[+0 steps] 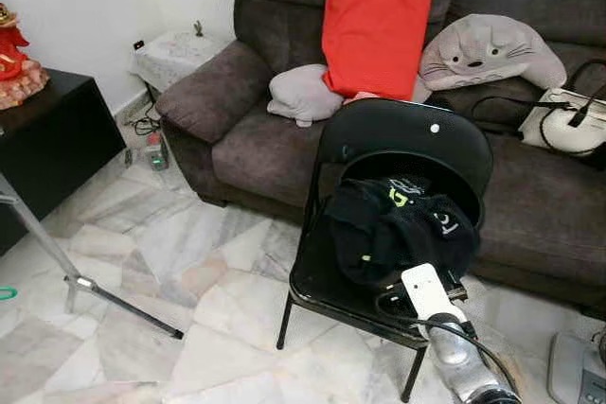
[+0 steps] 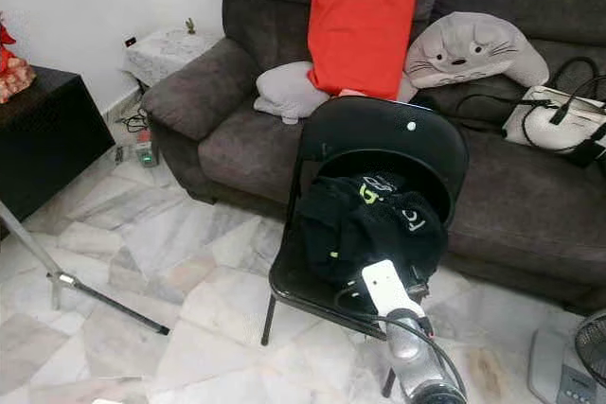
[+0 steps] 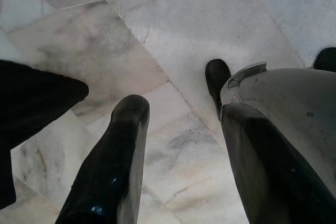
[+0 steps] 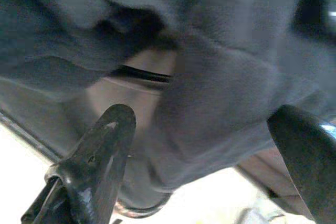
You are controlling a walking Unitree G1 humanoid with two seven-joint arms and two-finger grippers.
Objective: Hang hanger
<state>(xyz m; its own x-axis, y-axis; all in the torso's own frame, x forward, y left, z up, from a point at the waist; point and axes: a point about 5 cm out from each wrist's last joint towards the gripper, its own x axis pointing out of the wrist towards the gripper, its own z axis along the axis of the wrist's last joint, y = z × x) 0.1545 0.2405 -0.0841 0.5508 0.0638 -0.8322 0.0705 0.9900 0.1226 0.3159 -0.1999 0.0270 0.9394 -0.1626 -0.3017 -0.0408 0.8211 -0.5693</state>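
Note:
A black folding chair [image 1: 398, 139] stands in front of the sofa. A crumpled black garment [image 1: 398, 224] with green and white print lies on its seat. My right arm [image 1: 445, 328] reaches up from below to the seat's front edge, its white wrist against the garment. In the right wrist view my right gripper [image 4: 205, 145] is open, with dark cloth [image 4: 220, 98] bulging between its fingers [image 4: 105, 145]. A thin black bar [image 4: 142, 74] shows under the cloth, and I cannot tell whether it is a hanger. My left gripper [image 3: 184, 150] hangs open over the marble floor.
A dark brown sofa [image 1: 265, 130] holds a grey pillow [image 1: 303, 94], a cat-faced cushion [image 1: 492, 49] and a white handbag [image 1: 568, 120]. Something red [image 1: 374, 16] rises behind the chair back. At the left are a black cabinet [image 1: 47, 149] and a metal stand leg [image 1: 57, 253]. A fan base [image 2: 568, 366] stands at the right.

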